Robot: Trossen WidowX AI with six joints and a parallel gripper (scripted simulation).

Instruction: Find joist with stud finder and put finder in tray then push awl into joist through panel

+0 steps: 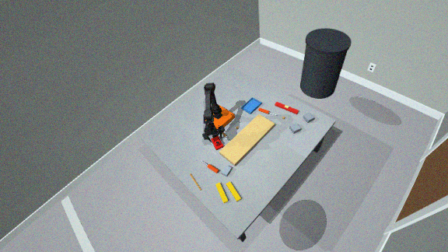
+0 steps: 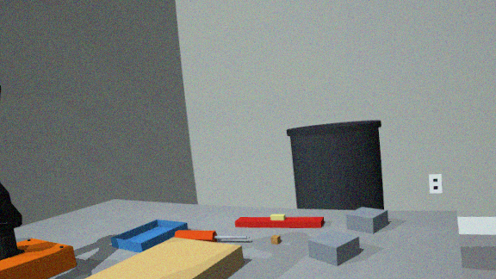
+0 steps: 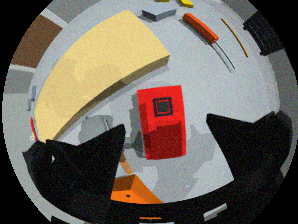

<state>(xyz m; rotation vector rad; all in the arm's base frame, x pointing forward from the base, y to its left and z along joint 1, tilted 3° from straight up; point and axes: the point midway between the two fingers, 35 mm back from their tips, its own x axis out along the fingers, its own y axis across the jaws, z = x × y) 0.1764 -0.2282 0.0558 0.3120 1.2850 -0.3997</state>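
Note:
The red stud finder [image 1: 217, 141] [image 3: 165, 122], with a dark square on top, lies on the table beside the pale wooden floor panel [image 1: 247, 140] [image 2: 172, 258] [image 3: 100, 60]. My gripper [image 1: 214, 138] [image 3: 166, 123] is open and empty, pointing down over the stud finder, which shows between the fingertips in the wrist view. The blue tray [image 1: 252, 105] [image 2: 148, 235] is empty, beyond the panel's far end. A brown handle [image 3: 125, 163] with a thin metal shaft, perhaps the awl, lies near the arm's base, partly hidden by a finger. The joist is hidden.
Orange-handled tools lie near the tray [image 1: 264, 111] [image 2: 195, 235] and at the near side [image 1: 212, 168] [image 3: 200, 27]. Grey blocks [image 1: 295, 127] [image 2: 333, 247], a red level [image 1: 281, 106] [image 2: 258, 222], yellow bars [image 1: 222, 192] and a pencil [image 1: 195, 181] also lie on the table.

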